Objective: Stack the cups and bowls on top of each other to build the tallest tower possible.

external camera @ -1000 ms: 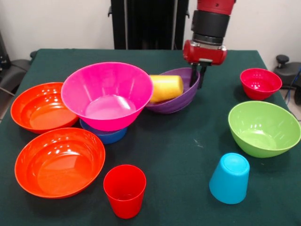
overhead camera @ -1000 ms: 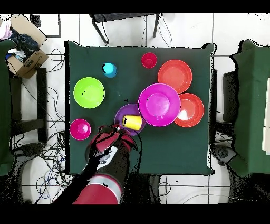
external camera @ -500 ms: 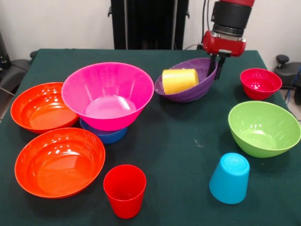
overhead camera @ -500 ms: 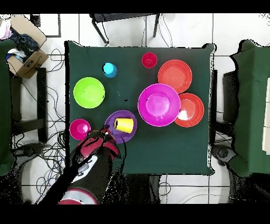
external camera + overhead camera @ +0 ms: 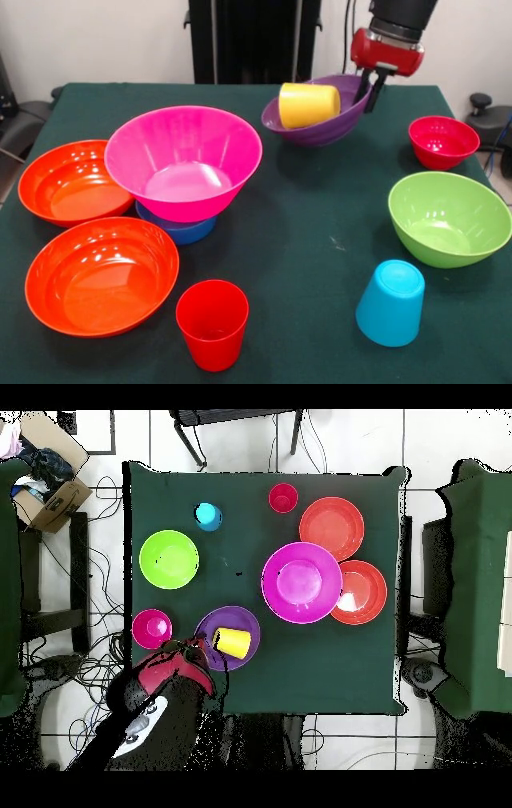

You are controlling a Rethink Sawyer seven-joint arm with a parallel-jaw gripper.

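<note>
One yellow cup [image 5: 309,105] in purple bowl [image 5: 336,128], gripper [image 5: 370,92] holding rim

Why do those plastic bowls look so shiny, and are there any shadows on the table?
Front view: white glare streaks sit inside the nearer orange bowl and the green bowl, from lighting above; soft shadows spread under the pink bowl and the lifted purple bowl. Overhead view: glare shows on an orange bowl.

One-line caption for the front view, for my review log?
Claw grips the rim of the tilted purple bowl, lifted off the table with the yellow cup lying inside; the pink bowl sits stacked on the blue bowl.
</note>
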